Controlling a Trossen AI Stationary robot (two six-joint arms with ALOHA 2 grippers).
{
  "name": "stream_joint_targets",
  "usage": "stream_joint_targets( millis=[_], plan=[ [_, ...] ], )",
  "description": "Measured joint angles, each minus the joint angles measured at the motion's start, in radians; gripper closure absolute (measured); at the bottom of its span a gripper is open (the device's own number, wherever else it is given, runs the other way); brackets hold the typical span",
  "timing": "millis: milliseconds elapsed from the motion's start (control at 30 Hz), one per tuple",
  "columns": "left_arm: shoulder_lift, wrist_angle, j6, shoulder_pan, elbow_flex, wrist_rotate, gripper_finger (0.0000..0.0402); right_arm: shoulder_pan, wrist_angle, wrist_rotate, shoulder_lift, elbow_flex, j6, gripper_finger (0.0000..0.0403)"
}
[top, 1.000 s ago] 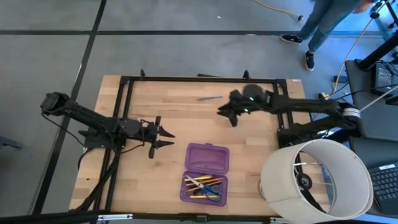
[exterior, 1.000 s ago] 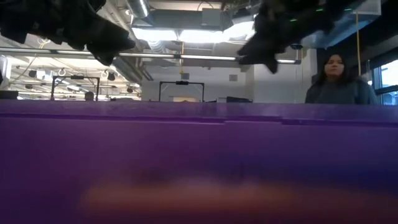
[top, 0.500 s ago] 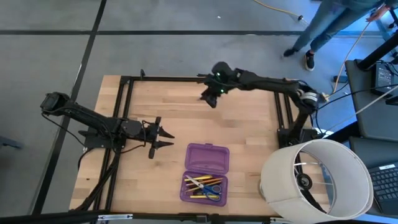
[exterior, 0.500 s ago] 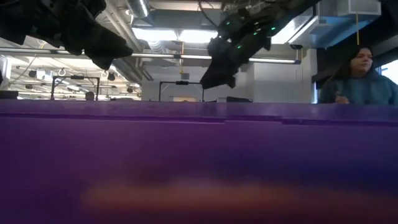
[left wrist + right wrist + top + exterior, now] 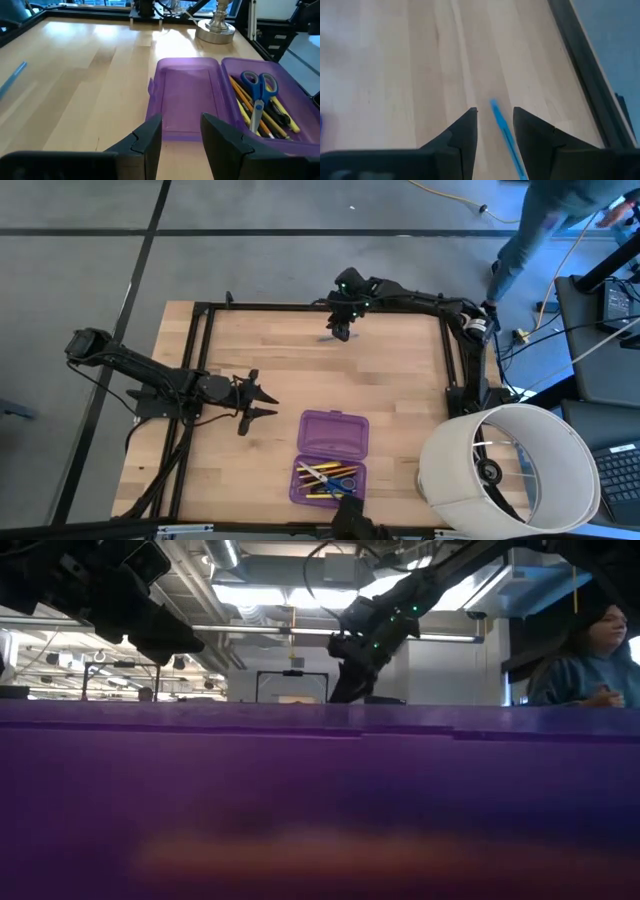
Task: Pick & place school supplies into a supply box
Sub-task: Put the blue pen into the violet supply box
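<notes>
The right hand hangs over the blue pen at the far counter edge, fingers spread around it; the pen's lower end is cut off. The left hand, also spread, waits beside the open supply box, which holds scissors and pencils.

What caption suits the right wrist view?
Open right gripper poised over a blue pen lying on the table.

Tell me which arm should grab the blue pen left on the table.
Right. Its tool hangs open directly over the blue pen, while the left tool waits near the purple case.
</notes>
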Motion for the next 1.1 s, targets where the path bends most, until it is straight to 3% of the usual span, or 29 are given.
stream_joint_targets(
  millis=[333, 733, 900, 1033, 1100],
  plan=[
    [0.0, 0.0, 0.054, 0.0, 0.0, -0.053, 0.0274, -0.003, -0.026, 0.0, 0.005, 0.0, -0.026, 0.0265],
    [0.0, 0.0, 0.117, 0.0, 0.0, -0.093, 0.0274, 0.0, -0.027, 0.0, 0.005, 0.0, -0.059, 0.017],
    [0.0, 0.004, 0.139, 0.0, 0.0, -0.134, 0.0274, 0.001, -0.013, 0.029, 0.005, 0.0, -0.047, 0.0166],
    [0.0, 0.004, 0.133, 0.0, 0.0, -0.132, 0.0274, 0.001, -0.007, 0.035, 0.005, 0.0, 0.092, 0.0172],
    [0.0, 0.004, 0.132, 0.0, 0.0, -0.126, 0.0274, 0.001, -0.025, 0.037, 0.005, 0.0, 0.059, 0.0173]
  ],
)
